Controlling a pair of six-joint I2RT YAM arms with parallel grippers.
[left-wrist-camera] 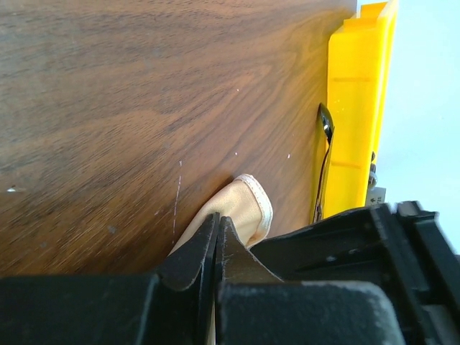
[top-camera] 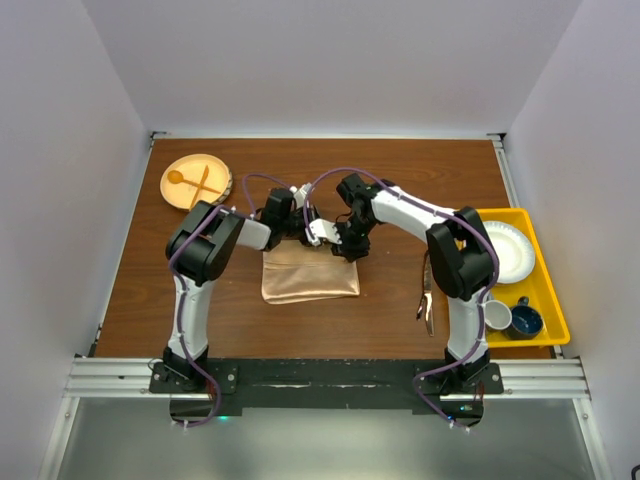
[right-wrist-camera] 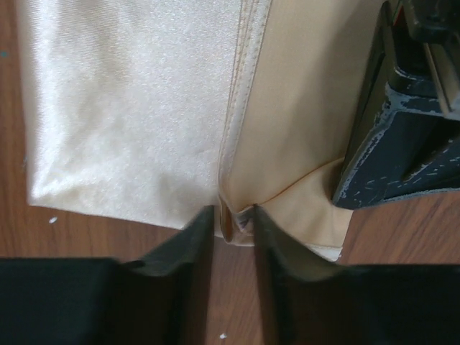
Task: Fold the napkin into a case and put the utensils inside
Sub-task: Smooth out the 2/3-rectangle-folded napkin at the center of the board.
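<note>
The peach-orange napkin [top-camera: 310,272] lies folded into a rectangle at the table's middle. My left gripper [top-camera: 285,238] is at its far edge. In the left wrist view this gripper [left-wrist-camera: 217,218] is shut, with the napkin's hemmed corner [left-wrist-camera: 248,205] pinched between the tips. My right gripper [top-camera: 330,245] is at the right edge. In the right wrist view it [right-wrist-camera: 231,210] stands slightly open, and a small bunched fold of the napkin [right-wrist-camera: 237,219] sits loose between the tips. Dark utensils [top-camera: 427,295] lie on the table to the right, and a dark spoon [left-wrist-camera: 325,144] lies beside the tray.
A yellow tray [top-camera: 548,300] at the right holds a white plate [top-camera: 503,250] and two cups [top-camera: 512,318]. At the far left a round wooden plate [top-camera: 196,181] carries a pale wooden spoon and fork. White walls stand on three sides.
</note>
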